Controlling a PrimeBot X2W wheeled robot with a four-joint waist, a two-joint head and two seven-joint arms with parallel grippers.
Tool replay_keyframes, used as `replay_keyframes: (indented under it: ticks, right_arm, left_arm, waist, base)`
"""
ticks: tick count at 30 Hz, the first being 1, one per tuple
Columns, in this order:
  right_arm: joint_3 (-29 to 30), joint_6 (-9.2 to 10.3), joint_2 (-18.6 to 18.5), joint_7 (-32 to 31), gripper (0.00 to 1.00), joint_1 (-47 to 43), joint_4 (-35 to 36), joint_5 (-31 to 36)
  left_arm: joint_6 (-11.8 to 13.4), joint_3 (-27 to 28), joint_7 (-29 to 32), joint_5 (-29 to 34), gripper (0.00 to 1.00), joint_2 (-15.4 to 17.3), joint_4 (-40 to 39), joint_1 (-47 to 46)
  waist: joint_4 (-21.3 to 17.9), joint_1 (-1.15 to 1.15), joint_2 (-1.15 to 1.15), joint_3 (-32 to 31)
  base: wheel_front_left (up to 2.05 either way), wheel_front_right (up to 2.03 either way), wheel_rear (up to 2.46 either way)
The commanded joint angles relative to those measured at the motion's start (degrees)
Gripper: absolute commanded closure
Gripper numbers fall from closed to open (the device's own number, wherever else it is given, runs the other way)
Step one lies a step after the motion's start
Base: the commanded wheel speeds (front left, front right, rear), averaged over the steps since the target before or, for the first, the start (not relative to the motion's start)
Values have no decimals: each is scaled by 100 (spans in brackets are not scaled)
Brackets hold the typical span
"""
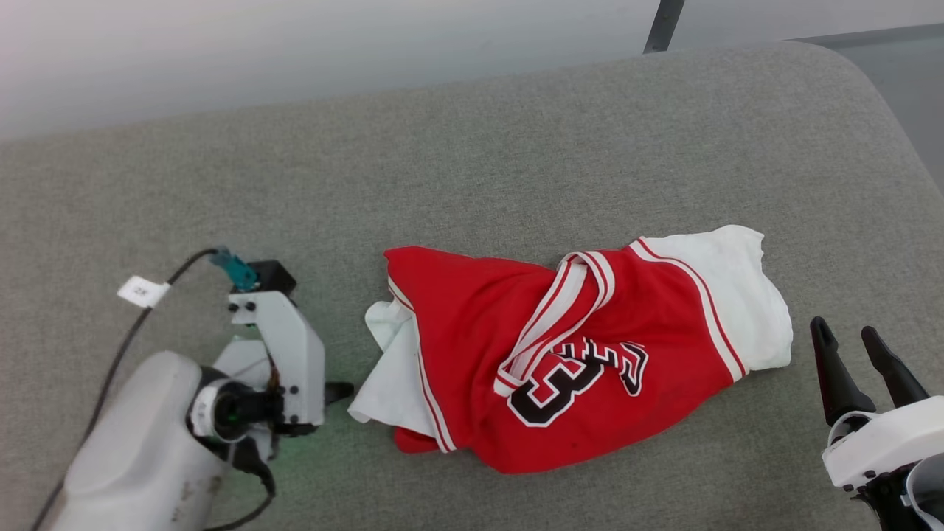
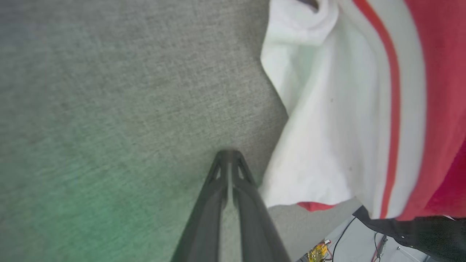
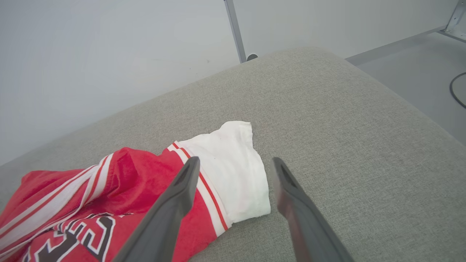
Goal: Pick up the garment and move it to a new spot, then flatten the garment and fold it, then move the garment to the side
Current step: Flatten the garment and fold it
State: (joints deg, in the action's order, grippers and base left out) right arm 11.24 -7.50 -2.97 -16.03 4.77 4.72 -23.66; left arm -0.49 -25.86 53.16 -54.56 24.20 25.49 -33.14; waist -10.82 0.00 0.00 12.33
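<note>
The garment (image 1: 472, 332), a red jersey with white sleeves and a black "23", lies crumpled in the middle of the grey cushion (image 1: 516, 147). My left gripper (image 1: 341, 391) points right at its white left sleeve (image 2: 327, 145), fingers pressed together and empty, tip (image 2: 228, 154) just short of the sleeve's corner. At the lower right my right gripper (image 1: 847, 335) stands open, a little right of the other white sleeve (image 3: 233, 171), which lies flat on the cushion. Its fingers (image 3: 185, 182) hover beside that sleeve without touching it.
The cushion's rounded right edge (image 3: 418, 109) drops to a grey floor with a cable (image 3: 457, 91). A pale wall and a metal post (image 1: 662, 26) stand behind. Bare cushion stretches behind the garment and to its far left.
</note>
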Motion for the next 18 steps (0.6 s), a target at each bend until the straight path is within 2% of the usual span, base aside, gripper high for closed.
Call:
replay_keyframes:
  ticks: [1,7,16,17,18]
  right_arm:
    - [23,2,15,37,0,34,-14,-17]
    - [71,2,15,23,0,-2,-29,18]
    - [117,2,14,-15,0,-89,-16,29]
    - [117,2,15,-25,0,-101,-14,29]
    - [117,2,15,-31,0,-112,-11,31]
  left_arm:
    - [-36,-92,60,-71,100,-152,56,100]
    - [-70,29,107,-122,100,7,-107,-81]
    - [77,179,50,-157,100,104,-569,-152]
    - [89,196,14,-158,94,95,-612,-151]
    - [81,186,12,-157,58,94,-659,-135]
  waist:
    - [10,0,0,-8]
    - [79,0,0,-86]
    - [232,0,0,-214]
    - [243,0,0,-229]
    - [252,0,0,-241]
  base:
    - [0,0,0]
    - [0,0,0]
    - [0,0,0]
    - [0,0,0]
    - [0,0,0]
